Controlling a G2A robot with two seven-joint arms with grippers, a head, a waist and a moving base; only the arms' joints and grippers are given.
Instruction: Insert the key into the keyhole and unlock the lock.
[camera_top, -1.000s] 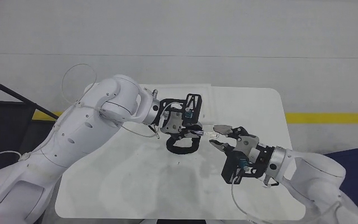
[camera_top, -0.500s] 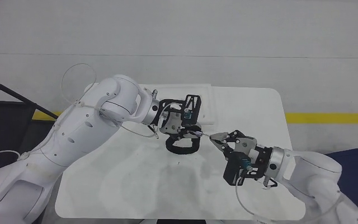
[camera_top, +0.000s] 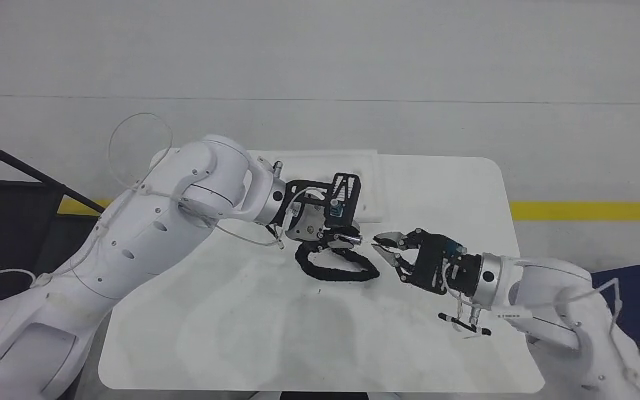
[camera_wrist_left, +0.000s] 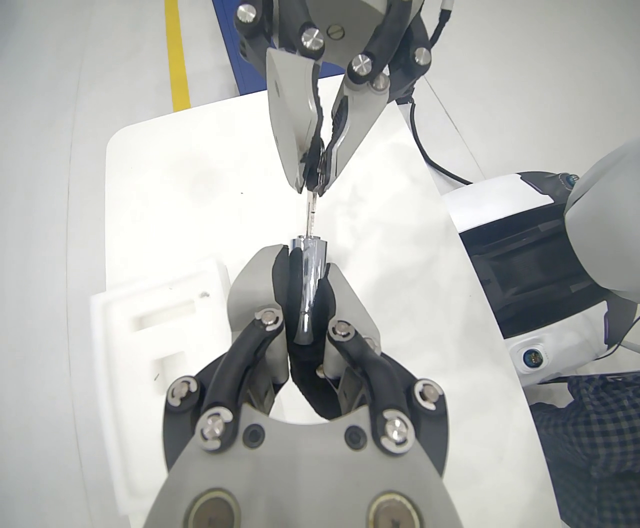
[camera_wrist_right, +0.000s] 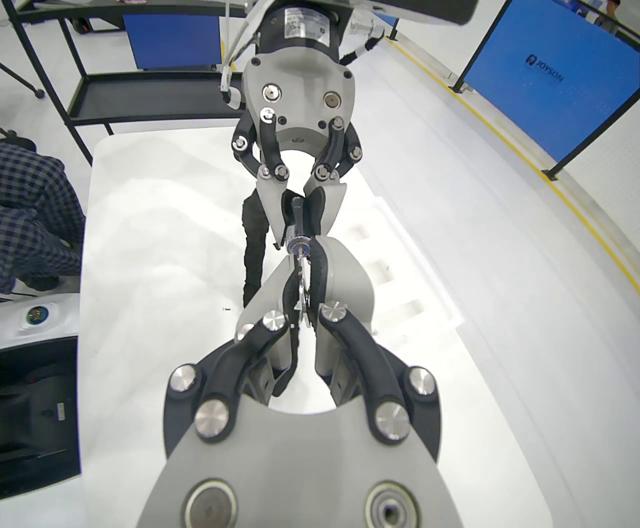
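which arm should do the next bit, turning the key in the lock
Right. The right claw pinches the key, its tip already in the lock, which the left claw clamps.

Bright, even light throws glare on the chrome lock (camera_wrist_left: 310, 287).

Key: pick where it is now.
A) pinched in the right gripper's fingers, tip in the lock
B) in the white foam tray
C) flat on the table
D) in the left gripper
A: the right gripper pinches the key, whose tip is inside the chrome lock clamped in the left gripper.
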